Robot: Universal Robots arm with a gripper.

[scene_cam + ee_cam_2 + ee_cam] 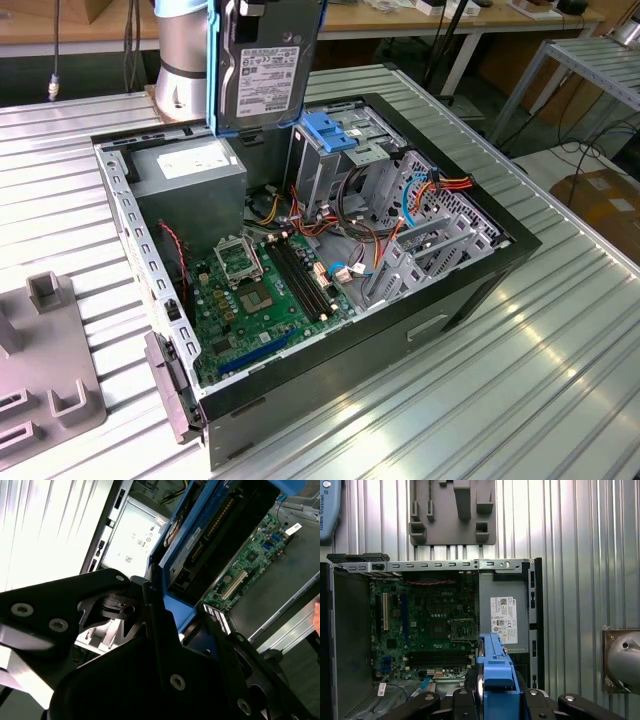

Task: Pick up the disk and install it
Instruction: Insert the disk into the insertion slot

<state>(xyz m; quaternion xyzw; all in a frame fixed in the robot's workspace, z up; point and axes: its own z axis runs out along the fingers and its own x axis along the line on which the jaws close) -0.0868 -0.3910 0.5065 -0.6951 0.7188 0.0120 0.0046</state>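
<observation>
Exterior view: oblique from above computer case (330, 365). Both wrist views: downward, sharing motherboard (427, 625) (252, 555).

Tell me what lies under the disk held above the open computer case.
In the first wrist view, the power supply box and the motherboard lie below the disk. The spot straight beneath it is covered by the disk itself.

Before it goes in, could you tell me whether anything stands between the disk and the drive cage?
Nothing visible does: the disk, held in the gripper, hangs in open air above the case, though a blue bracket sits atop the cage.
</observation>
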